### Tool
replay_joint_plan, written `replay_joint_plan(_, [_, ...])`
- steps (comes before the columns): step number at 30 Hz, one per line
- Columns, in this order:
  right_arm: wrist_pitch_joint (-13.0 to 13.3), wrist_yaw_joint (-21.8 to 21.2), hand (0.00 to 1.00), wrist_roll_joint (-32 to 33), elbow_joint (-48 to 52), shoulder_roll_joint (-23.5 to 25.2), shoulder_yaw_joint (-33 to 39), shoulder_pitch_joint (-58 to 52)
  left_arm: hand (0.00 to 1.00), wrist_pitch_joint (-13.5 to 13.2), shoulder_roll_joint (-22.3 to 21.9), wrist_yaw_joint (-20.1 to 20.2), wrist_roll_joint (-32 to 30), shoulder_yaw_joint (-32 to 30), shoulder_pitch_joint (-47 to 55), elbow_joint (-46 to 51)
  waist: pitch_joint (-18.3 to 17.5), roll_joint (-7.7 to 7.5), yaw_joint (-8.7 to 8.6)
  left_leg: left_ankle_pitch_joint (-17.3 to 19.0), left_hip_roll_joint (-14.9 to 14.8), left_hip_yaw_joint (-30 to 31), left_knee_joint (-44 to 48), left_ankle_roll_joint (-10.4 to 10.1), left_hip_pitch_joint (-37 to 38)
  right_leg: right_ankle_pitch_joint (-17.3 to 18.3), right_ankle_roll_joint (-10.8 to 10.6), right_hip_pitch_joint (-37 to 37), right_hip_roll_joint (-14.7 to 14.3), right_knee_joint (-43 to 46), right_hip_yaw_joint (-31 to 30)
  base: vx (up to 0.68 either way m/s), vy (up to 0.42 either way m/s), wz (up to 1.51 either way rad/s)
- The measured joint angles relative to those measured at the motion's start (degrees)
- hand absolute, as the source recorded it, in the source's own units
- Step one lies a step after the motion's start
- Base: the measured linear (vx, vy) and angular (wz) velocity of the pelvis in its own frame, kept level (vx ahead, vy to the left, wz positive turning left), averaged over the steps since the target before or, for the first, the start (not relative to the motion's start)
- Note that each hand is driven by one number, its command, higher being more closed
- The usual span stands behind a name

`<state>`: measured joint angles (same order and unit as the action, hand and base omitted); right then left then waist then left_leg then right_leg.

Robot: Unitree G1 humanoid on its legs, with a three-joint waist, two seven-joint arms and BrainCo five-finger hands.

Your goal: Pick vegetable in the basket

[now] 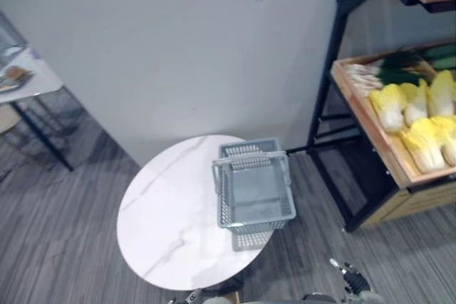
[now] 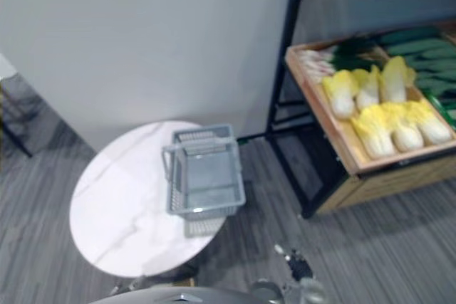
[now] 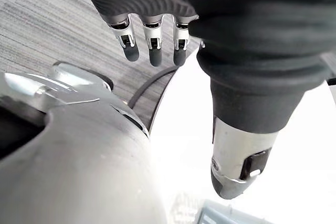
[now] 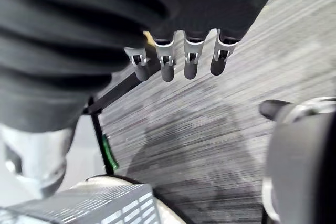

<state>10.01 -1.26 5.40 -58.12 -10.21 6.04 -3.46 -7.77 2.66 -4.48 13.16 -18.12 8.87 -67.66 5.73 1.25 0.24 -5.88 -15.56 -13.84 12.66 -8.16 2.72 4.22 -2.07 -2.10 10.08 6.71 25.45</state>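
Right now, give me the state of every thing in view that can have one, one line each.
Grey plastic mesh basket: upright, empty, on the round white marble table.
Yellow-white cabbages: lying in the wooden shelf tray, none picked.
Left hand: open, holding nothing.
Right hand: open, holding nothing.
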Motion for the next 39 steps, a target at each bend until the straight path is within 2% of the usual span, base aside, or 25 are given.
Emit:
replay_joint_plan(3, [0.2, 1.4, 0.00, -3.6, 10.6, -3.4, -2.3, 0.2, 0.00, -0.4, 0.2, -1.2, -0.6, 1.4, 0.0, 0.2, 0.0, 0.09, -0.07, 1.2, 2.1, -1.6, -7.3, -0.6, -0.6, 0.2, -0.6, 1.9, -0.5, -0.9, 0.1, -0.02, 0.002, 0.10])
replay_joint_plan(5, [0.3, 2.2, 0.00, -5.9, 16.3, -5.7, -3.4, 0.8, 0.00, -0.4, 0.4, -1.5, -1.0, 3.0, 0.2, 0.3, 0.3, 0.70, -0.14, 2.0, 2.1, -3.0, -10.8, -0.8, -0.5, -0.3, -1.3, 3.3, -2.2, -1.3, -0.9, -0.02, 0.075, -0.10])
replay_joint_plan(6, [0.4, 2.9, 0.00, -8.0, 18.5, -6.6, -3.8, 1.4, 0.00, -0.4, 0.6, -1.6, -1.2, 3.7, 0.3, 0.3, 0.3, 0.91, -0.21, 3.3, 1.9, -3.1, -11.9, -1.0, -0.6, -0.6, -1.7, 4.1, -2.9, -1.5, -1.3, -0.02, 0.132, -0.13])
replay_joint_plan(8, [0.7, 4.3, 0.00, -11.7, 22.9, -9.0, -4.2, 3.2, 0.00, -0.4, 1.0, -1.8, -2.9, 5.5, 0.1, 0.3, 0.6, 2.26, -0.23, 7.0, 1.6, -4.0, -13.9, -1.6, -0.7, -1.8, -2.5, 5.6, -4.0, -1.9, -2.9, -0.02, 0.184, -0.13])
replay_joint_plan(9, [0.7, 5.1, 0.00, -14.1, 24.9, -9.4, -4.3, 4.5, 0.00, -0.4, 1.6, -1.8, -3.4, 5.8, -0.3, 0.4, 1.0, 1.30, 0.05, 7.1, 2.4, -4.6, -14.2, -1.2, -0.9, -2.8, -3.3, 6.0, -3.4, -2.9, -4.2, -0.02, 0.166, -0.12])
replay_joint_plan(11, [0.8, 5.9, 0.00, -17.8, 29.3, -10.6, -4.4, 5.8, 0.00, -0.3, 2.4, -1.7, -4.8, 6.6, -0.3, 0.1, 0.9, 0.85, -0.08, 7.5, 4.3, -4.5, -14.4, -0.4, -2.0, -5.4, -3.9, 6.0, -2.3, -5.3, -5.7, 0.03, 0.157, 0.01])
replay_joint_plan(15, [0.9, 7.7, 0.00, -25.9, 34.5, -17.4, -9.1, 15.2, 0.00, -0.3, 2.6, -1.4, -7.2, 8.2, -0.3, 0.0, 1.3, 1.44, 0.20, 7.4, 7.7, -4.5, -14.3, -0.2, -3.1, -8.3, -4.3, 6.9, 0.2, -7.0, -6.7, 0.06, 0.128, 0.03])
replay_joint_plan(17, [0.9, 8.4, 0.00, -28.0, 35.2, -18.5, -12.1, 20.4, 0.00, -0.4, 2.9, -1.4, -7.4, 9.0, -0.3, 0.0, 1.9, 1.19, 0.40, 7.4, 8.0, -4.0, -14.3, -0.2, -3.6, -8.6, -4.3, 7.1, 0.3, -7.1, -6.5, 0.02, 0.038, 0.07])
replay_joint_plan(19, [1.1, 8.4, 0.00, -29.5, 35.5, -19.0, -15.1, 25.3, 0.00, -0.4, 3.3, -1.4, -7.4, 9.0, -0.7, 0.4, 3.1, 0.49, 1.73, 7.3, 7.9, -3.9, -14.3, 0.0, -4.2, -8.8, -4.0, 7.8, -0.1, -7.1, -6.5, -0.01, -0.008, 0.02])
replay_joint_plan(23, [1.2, 8.2, 0.00, -30.8, 33.6, -21.4, -24.6, 38.1, 0.00, -0.5, 4.1, -1.7, -7.4, 9.0, -2.1, 0.9, 6.1, -0.55, 2.75, 6.0, 8.0, -1.6, -14.4, 1.8, -7.4, -9.4, -3.6, 9.8, -0.1, -7.1, -4.8, -0.06, -0.029, 0.22])
replay_joint_plan(25, [1.2, 7.5, 0.00, -34.3, 31.9, -23.6, -30.0, 44.5, 0.00, -0.4, 4.2, -2.0, -7.3, 8.9, -2.1, 1.6, 7.0, -1.23, 4.22, 5.5, 8.2, -0.7, -14.5, 2.1, -8.4, -9.8, -3.5, 10.0, 0.0, -7.6, -3.9, -0.03, -0.006, 0.19])
replay_joint_plan(28, [1.2, 6.3, 0.00, -34.8, 31.8, -23.6, -33.1, 49.1, 0.00, -0.4, 4.2, -2.6, -7.2, 8.6, -2.1, 1.6, 7.7, -1.96, 5.20, 5.3, 8.3, 0.1, -14.6, 2.4, -9.0, -10.0, -3.5, 10.0, 0.0, -8.0, -3.9, 0.01, 0.003, 0.14])
replay_joint_plan(31, [1.3, 5.5, 0.00, -34.8, 31.1, -23.4, -36.0, 52.9, 0.00, -0.4, 4.3, -3.1, -7.2, 8.6, -2.2, 1.8, 8.0, -2.39, 5.41, 5.1, 8.4, 0.6, -14.6, 2.5, -9.6, -10.3, -3.6, 10.0, 0.0, -8.7, -3.9, 0.02, 0.011, 0.12])
replay_joint_plan(36, [1.3, 4.5, 0.00, -36.9, 24.4, -22.1, -39.4, 58.2, 0.00, -0.4, 4.2, -3.7, -7.1, 8.2, -2.9, 2.1, 8.7, -2.83, 6.67, 5.0, 8.4, 0.9, -14.8, 2.6, -9.8, -10.4, -3.6, 9.9, -0.2, -9.1, -3.8, 0.01, 0.000, 0.02])
replay_joint_plan(39, [1.1, 4.5, 0.00, -38.2, 20.0, -21.3, -40.3, 60.7, 0.00, -0.5, 4.2, -4.2, -7.2, 8.2, -3.4, 2.2, 9.8, -2.93, 6.62, 4.8, 8.4, 1.5, -14.9, 2.6, -10.3, -10.4, -3.6, 10.0, -0.3, -9.2, -3.6, 0.01, 0.001, 0.09])
